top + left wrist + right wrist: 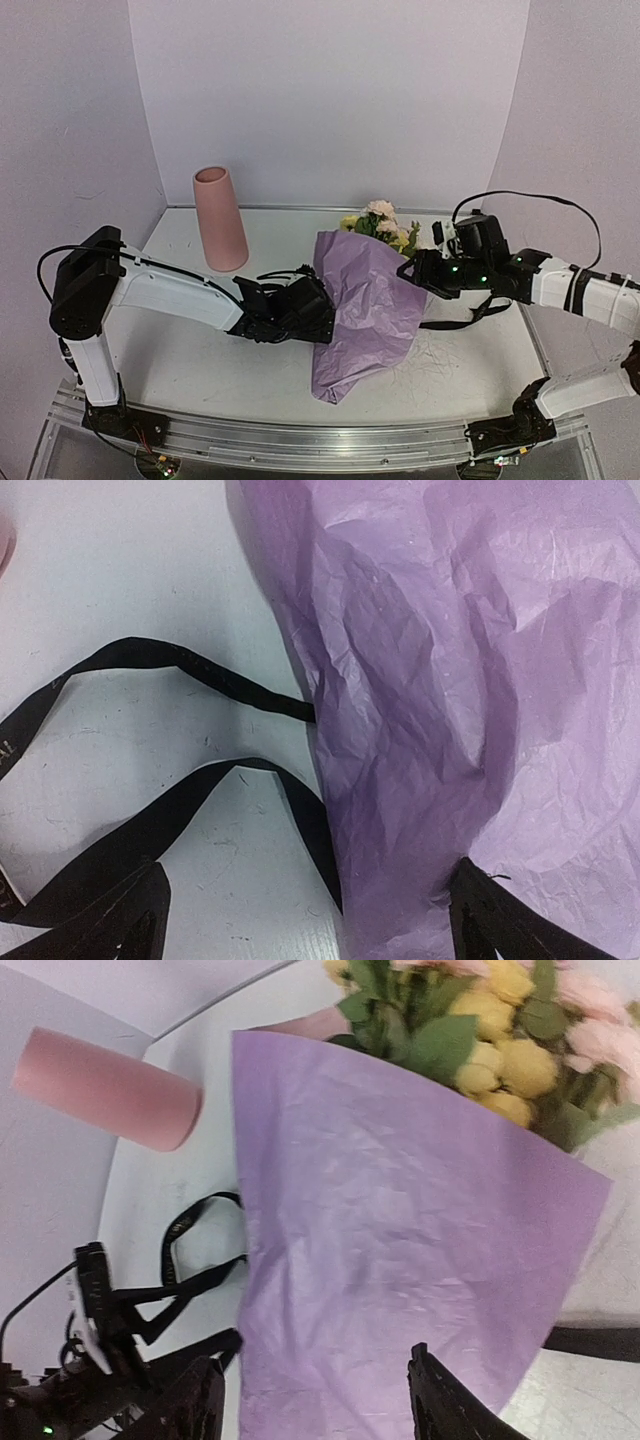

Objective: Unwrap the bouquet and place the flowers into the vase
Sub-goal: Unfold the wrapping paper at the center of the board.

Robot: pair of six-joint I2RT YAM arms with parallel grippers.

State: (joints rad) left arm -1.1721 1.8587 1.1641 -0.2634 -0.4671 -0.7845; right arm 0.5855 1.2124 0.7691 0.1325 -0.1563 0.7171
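Note:
The bouquet lies across the table's middle, its crinkled lilac paper (365, 310) loosened around it. The flowers (382, 225), pink, cream and yellow, poke out at the far end. They show again in the right wrist view (490, 1030) above the paper (400, 1250). The pink vase (220, 218) stands upright at the back left, apart from both arms. My left gripper (320, 310) sits open at the paper's left edge; that edge (400, 780) runs between its fingers (500, 925). My right gripper (410, 270) hangs open over the paper's right side, fingertips (450, 1410) wide apart.
Loose black ribbon (180, 670) loops on the white table left of the paper, and another strand (465, 318) trails to the right. Lilac walls close in the back and both sides. A metal rail (300, 435) runs along the near edge.

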